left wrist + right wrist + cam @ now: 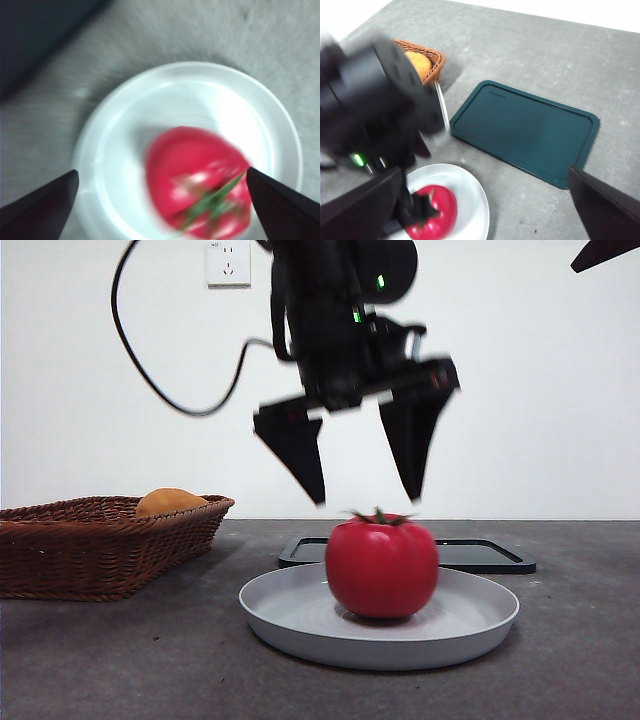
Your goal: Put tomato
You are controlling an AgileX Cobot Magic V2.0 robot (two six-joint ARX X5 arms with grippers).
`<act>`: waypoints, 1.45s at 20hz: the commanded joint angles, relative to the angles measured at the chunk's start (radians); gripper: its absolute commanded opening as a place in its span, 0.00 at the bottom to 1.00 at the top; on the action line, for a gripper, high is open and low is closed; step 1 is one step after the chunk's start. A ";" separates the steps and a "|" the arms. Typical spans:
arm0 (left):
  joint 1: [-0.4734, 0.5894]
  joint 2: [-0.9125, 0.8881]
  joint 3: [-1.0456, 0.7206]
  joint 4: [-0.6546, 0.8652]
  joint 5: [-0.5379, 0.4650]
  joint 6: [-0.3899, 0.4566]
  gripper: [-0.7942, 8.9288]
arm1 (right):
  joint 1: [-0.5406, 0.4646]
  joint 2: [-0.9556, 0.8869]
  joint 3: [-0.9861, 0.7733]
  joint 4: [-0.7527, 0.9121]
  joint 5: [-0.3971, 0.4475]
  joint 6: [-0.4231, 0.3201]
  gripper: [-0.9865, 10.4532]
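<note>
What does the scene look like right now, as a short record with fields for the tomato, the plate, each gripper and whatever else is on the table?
tomato: red tomato sitting upright on the plate, green stem up, nothing gripping it
plate: pale grey round plate on the grey table
left gripper: left gripper open, just above the tomato, jaws apart and clear of it
right gripper: right gripper open, holding nothing, off to the side
tray: dark green tray behind the plate
basket: wicker basket holding an orange fruit
</note>
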 commanded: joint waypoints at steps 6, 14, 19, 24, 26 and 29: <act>0.055 -0.062 0.174 -0.229 -0.006 0.061 0.88 | 0.005 0.008 0.020 0.010 -0.001 -0.007 0.60; 0.149 -0.321 0.024 -0.167 -0.007 0.038 0.88 | 0.005 0.008 0.020 0.010 -0.001 -0.007 0.60; 0.166 -0.647 -0.386 0.140 -0.058 0.003 0.88 | 0.005 0.008 0.020 0.010 -0.001 -0.007 0.60; 0.165 -0.957 -0.762 0.444 -0.145 -0.045 0.88 | 0.005 0.008 0.020 0.010 -0.001 -0.007 0.60; 0.165 -1.082 -0.894 0.550 -0.144 -0.050 0.88 | 0.005 0.008 0.020 0.010 -0.001 -0.007 0.60; 0.165 -1.204 -0.995 0.581 -0.094 -0.065 0.88 | 0.005 0.008 0.020 0.010 -0.001 -0.007 0.60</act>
